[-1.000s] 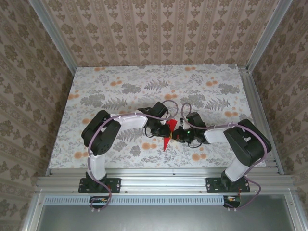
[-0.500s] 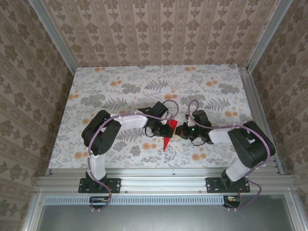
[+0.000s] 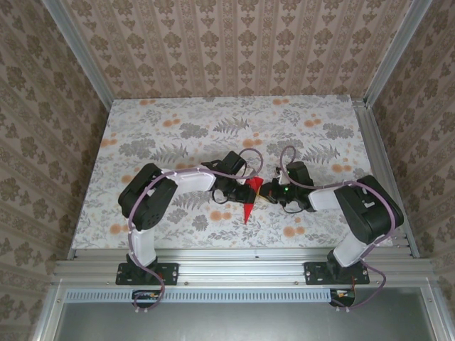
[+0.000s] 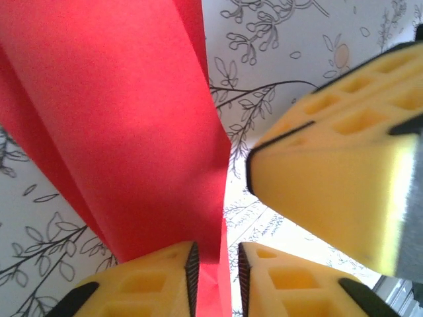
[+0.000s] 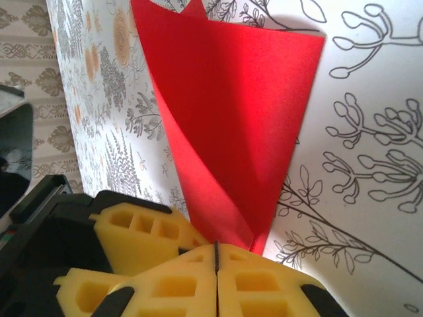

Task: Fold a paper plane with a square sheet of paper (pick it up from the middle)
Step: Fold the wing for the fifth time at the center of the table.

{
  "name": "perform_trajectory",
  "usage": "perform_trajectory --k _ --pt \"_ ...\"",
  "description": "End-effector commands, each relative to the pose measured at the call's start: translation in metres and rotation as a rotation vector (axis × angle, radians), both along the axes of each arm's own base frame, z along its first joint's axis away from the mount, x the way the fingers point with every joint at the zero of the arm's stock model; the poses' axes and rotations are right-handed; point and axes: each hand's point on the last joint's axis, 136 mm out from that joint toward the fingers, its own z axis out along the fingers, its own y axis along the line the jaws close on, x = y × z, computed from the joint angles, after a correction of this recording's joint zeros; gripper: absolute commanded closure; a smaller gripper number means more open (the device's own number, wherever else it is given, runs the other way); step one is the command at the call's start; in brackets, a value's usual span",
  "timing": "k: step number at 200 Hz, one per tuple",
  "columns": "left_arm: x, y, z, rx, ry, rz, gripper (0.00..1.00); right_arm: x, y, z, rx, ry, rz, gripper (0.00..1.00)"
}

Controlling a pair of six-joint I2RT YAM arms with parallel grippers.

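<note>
Left end effector (image 4: 215,274) partly open at paper plane (image 4: 119,119); right end effector (image 5: 216,261) closed, beside its edge, floral surface (image 3: 178,121) behind.

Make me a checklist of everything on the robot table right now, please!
Surface: flowery tablecloth, flat.
Job's things: red paper plane, folded to a point and lying on the table between the arms.
Clutter: nothing seen.
Grippers: left gripper partly open at the paper plane; right gripper shut, empty, beside its folded edge.
Cables: purple cables looping along both arms, off the paper.
Surroundings: patterned wallpaper walls and a metal frame at the near edge.
</note>
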Motion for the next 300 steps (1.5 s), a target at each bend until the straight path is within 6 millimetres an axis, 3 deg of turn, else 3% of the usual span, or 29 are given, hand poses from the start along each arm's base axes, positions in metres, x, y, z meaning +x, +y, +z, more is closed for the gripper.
perform_trajectory --k 1,90,164,209,258,300 --pt "-0.004 -0.002 0.014 -0.049 -0.021 -0.037 0.78 0.006 0.004 0.003 0.03 0.001 0.009 0.89" --pt "-0.005 0.003 0.011 -0.054 -0.006 -0.037 0.86 0.005 -0.006 -0.005 -0.063 0.008 0.001 0.73" --pt "-0.005 0.002 0.011 -0.059 -0.002 -0.042 0.87 0.004 -0.008 -0.002 -0.073 0.006 0.004 0.68" --pt "-0.004 0.001 0.011 -0.062 0.0 -0.042 0.87 -0.003 -0.015 -0.007 -0.115 0.024 -0.003 0.66" --pt "-0.004 0.001 0.009 -0.06 0.006 -0.045 0.86 0.002 0.001 0.001 -0.018 0.012 0.029 0.69" --pt "-0.005 0.001 0.009 -0.064 0.011 -0.044 0.86 -0.001 0.007 -0.003 -0.013 0.028 0.052 0.71"
